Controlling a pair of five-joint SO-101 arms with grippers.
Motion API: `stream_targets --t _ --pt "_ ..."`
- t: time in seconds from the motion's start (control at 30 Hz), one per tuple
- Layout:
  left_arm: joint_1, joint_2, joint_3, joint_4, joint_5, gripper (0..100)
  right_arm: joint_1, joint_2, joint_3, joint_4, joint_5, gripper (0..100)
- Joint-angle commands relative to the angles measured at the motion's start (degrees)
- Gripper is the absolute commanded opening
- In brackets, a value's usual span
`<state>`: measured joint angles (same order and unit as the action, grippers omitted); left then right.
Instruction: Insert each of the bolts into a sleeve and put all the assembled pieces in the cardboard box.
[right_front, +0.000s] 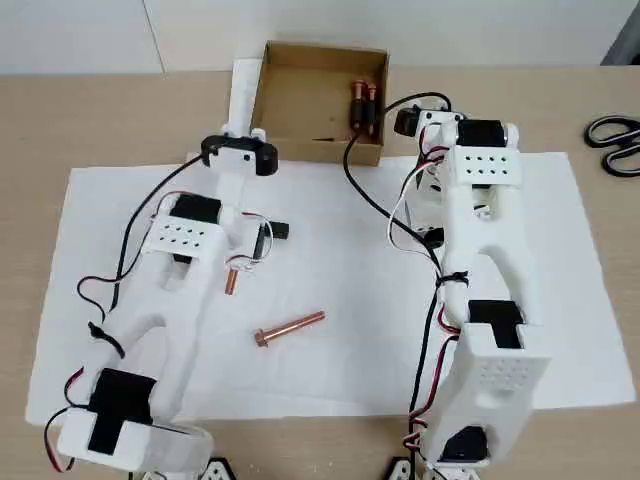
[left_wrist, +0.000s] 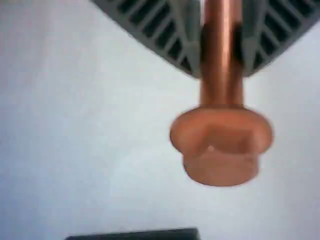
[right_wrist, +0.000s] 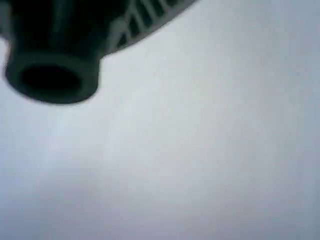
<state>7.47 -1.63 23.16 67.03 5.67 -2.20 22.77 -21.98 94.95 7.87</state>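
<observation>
— Left pincer (left_wrist: 222, 55) is pinching what?
— A copper bolt (left_wrist: 220, 145), clamped by the shank, with its head standing clear of the jaws. Seen from above, its long axis runs roughly toward and away from the arm bases, over the white sheet (right_front: 350, 370).
— And the right pincer (right_wrist: 55, 20)?
— It seems pressed onto a black sleeve (right_wrist: 50, 80), with the bore open toward its own camera. I judge the sleeve held, though just one ribbed jaw is visible.
— What does the coming move turn on?
— Bolt axis against bore. The sleeve lies across the sheet on the right arm's side, well apart from the bolt, so the two must meet and line up.
— What does the high view add?
— A second bolt (right_front: 290, 328) lying loose on the sheet-covered worktop (right_front: 60, 120), nearer the left arm. It also shows finished pieces (right_front: 362, 105) in the cardboard box (right_front: 300, 95).
</observation>
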Motion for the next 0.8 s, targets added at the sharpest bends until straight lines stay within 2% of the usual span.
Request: stream_targets --t 0.0,0.1,0.3,0.77 --pt "-0.3 -0.4 2.7 -5.5 0.4 1 -0.2 -4.2 0.1 0.0 -0.7 0.4" --pt "-0.3 -0.4 5.3 -8.4 0.4 1 -0.2 -4.3 0.1 0.1 -0.7 0.4" --pt "-0.3 -0.4 8.4 -11.7 0.6 12 -0.2 -4.3 0.1 0.1 -0.7 0.4" --pt "-0.3 -0.4 11.8 -17.4 0.4 12 -0.2 -4.0 0.1 0.1 -0.7 0.4"
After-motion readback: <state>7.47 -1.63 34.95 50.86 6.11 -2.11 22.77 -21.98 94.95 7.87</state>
